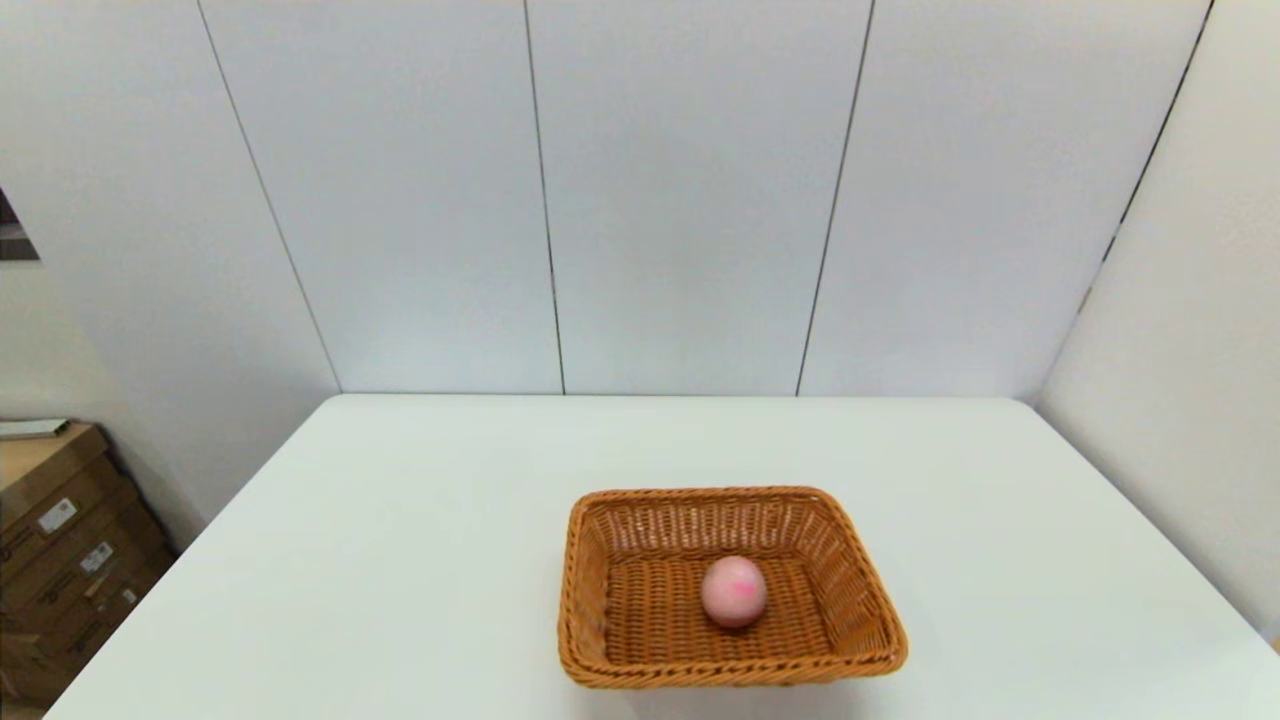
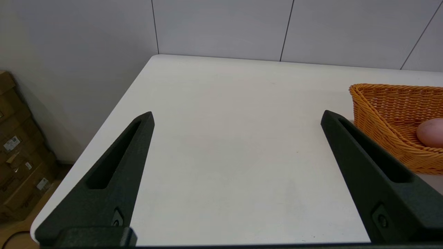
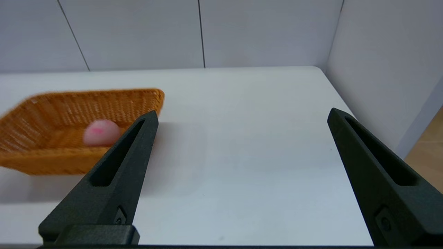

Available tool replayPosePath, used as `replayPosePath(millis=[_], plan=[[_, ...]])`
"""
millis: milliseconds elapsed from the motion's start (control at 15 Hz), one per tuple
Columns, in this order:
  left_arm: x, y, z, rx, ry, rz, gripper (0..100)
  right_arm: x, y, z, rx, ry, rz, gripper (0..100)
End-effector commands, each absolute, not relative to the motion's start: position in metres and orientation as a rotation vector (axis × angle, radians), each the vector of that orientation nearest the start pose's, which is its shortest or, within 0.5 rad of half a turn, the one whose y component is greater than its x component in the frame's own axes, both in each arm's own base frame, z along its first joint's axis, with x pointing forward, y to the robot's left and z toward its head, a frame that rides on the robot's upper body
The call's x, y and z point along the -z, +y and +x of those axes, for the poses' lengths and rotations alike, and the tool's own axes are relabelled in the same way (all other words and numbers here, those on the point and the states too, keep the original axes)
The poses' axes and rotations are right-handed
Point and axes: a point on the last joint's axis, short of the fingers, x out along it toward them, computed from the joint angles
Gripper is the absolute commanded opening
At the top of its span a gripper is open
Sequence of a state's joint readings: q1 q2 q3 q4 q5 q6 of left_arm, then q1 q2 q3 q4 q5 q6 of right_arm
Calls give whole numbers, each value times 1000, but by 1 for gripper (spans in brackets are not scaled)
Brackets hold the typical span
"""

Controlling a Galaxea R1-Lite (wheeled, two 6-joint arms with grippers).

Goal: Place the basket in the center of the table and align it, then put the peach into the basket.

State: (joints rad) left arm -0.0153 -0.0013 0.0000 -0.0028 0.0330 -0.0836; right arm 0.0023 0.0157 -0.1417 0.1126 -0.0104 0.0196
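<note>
Wicker fills the near middle of the white table (image 1: 400, 520) in the head view: the rectangular orange-brown basket (image 1: 735, 495) sits flat on the tabletop, a little toward the robot's right of centre and close to the near edge, its long sides running roughly parallel to that edge. Inside it, the peach (image 1: 734, 591) rests on the woven floor, slightly right of the floor's middle and clear of all four flared walls, with its deeper pink blush facing up. Neither arm shows in the head view. The left gripper (image 2: 237, 116) hangs above the bare left part of the table with its two black fingers (image 2: 114, 176) spread wide and nothing between them; in its wrist view the basket's corner (image 2: 380, 114) lies just beyond one fingertip, with the peach (image 2: 431, 133) partly visible inside. The right gripper (image 3: 242, 114) hovers over the bare right part of the table, likewise spread wide and holding nothing; its wrist view shows the basket (image 3: 45, 162) off to the side near one fingertip, apart from it, with the peach (image 3: 100, 133) lying within. Grey panelled walls (image 1: 690, 200) stand behind the table, and stacked cardboard boxes (image 1: 60, 540) sit on the floor off the table's left side.
</note>
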Motion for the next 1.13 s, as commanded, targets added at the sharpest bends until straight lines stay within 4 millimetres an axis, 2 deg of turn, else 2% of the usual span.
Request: replayPosePath(millis=[67,133,1133], plan=[[-76,1,-23,-18,-5,-84,100,-79,0,-26,4,22,-86,100],[-76,1,-23,-18,-5,-84,100,-75,0,-23,1,6,-92,100],[-76,1,-23,-18,-5,-83,100,-76,0,-23,9,-6,2,100]])
